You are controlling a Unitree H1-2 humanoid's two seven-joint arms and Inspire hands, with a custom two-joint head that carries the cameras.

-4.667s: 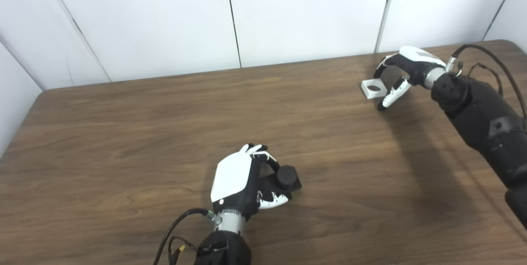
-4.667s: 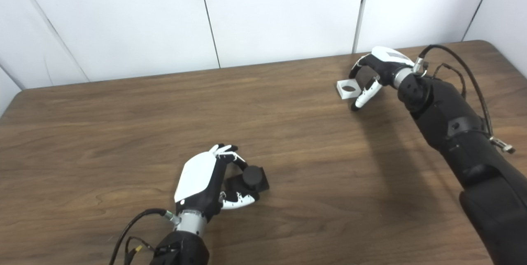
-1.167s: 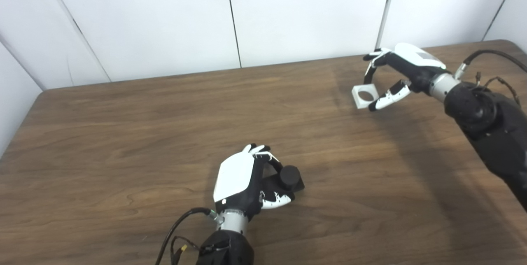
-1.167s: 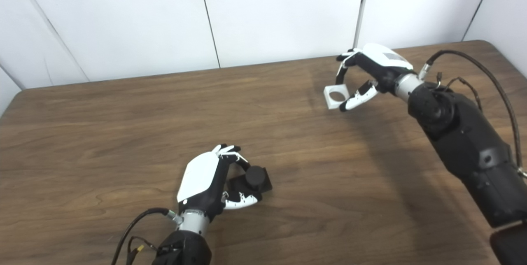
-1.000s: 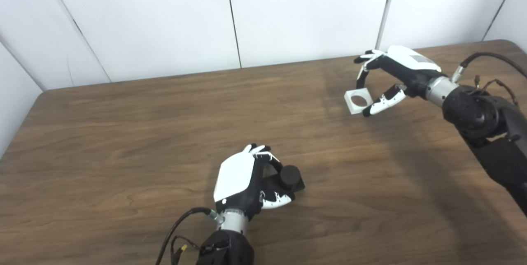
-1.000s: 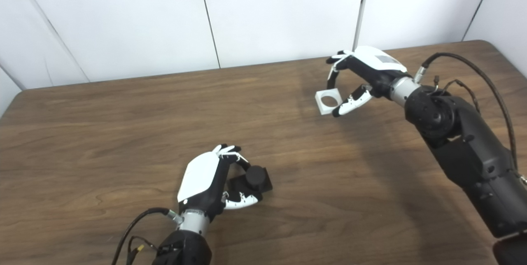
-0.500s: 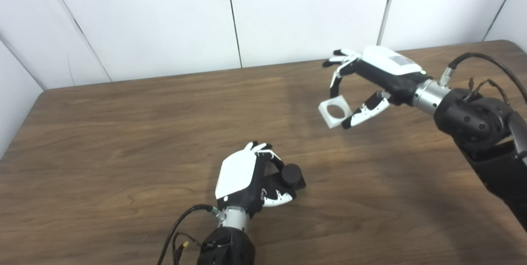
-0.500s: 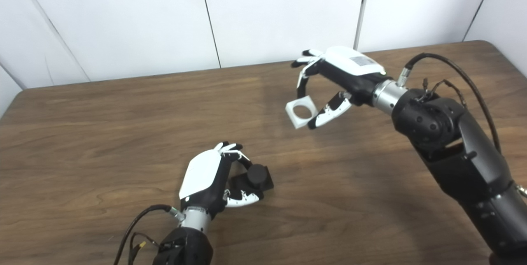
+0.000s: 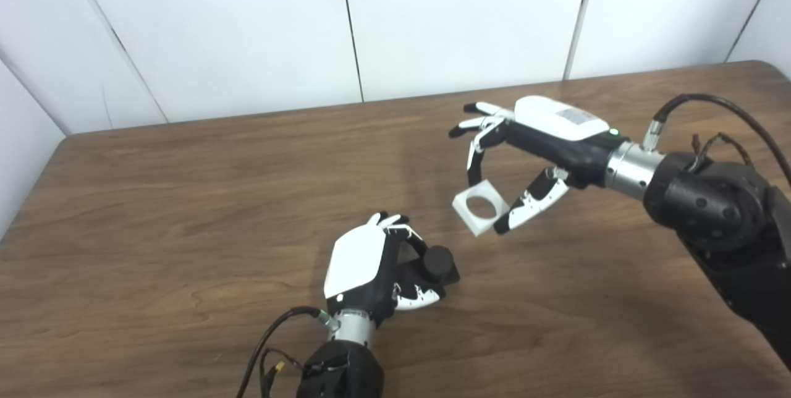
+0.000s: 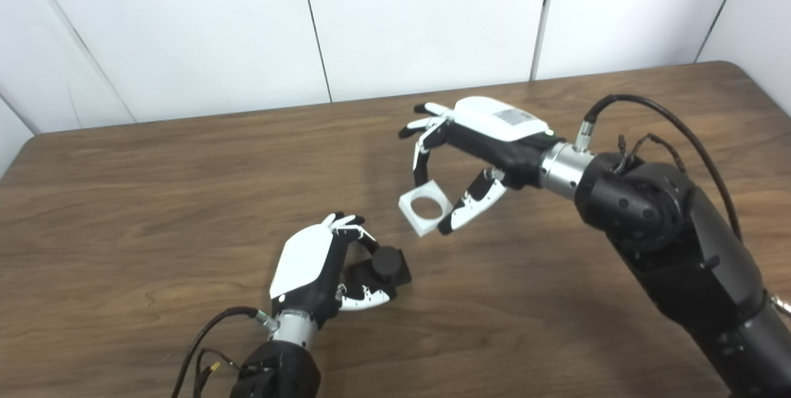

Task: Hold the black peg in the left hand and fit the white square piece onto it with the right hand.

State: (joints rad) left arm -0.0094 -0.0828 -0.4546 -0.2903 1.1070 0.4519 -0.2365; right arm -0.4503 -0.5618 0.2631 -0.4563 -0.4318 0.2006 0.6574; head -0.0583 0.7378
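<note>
White square piece (image 9: 480,207) pinched in right hand (image 9: 544,138); left hand (image 9: 371,265) clasping black peg (image 9: 437,263).

We find the peg (image 9: 437,260) on the table (image 9: 185,200), near its middle, with the left hand (image 9: 371,268) against its left side. The square piece (image 9: 480,207) hangs right of and behind the peg, apart from it, in the right hand (image 9: 531,151).

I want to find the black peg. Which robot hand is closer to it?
Left. The left hand is wrapped around the black peg, holding it on the table. The right hand is up and off to the right, carrying the white square piece.
</note>
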